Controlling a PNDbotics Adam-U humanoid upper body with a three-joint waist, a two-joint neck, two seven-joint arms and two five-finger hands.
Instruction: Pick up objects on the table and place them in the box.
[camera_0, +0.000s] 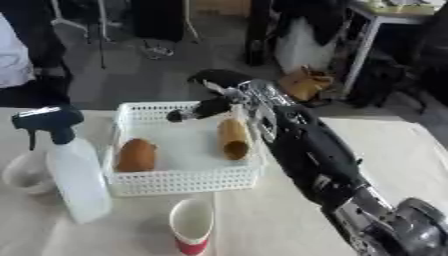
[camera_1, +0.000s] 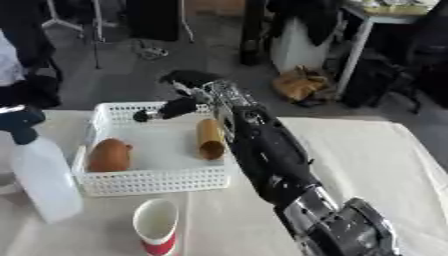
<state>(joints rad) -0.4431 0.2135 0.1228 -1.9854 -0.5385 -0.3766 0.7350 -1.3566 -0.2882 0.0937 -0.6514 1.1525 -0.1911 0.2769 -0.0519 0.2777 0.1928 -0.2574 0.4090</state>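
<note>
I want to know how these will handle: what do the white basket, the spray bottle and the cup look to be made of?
The basket looks like rigid white plastic, going by its moulded lattice walls. The spray bottle seems translucent matte plastic with a dark plastic trigger head. The cup is probably paper, white inside with a red outside, though thin plastic cannot be ruled out.

The right arm is a thick, glossy black shell, swelling at the forearm. A rounded silver-grey joint shows toward its near end. The right hand is black with silvery metal parts at the wrist.
</note>
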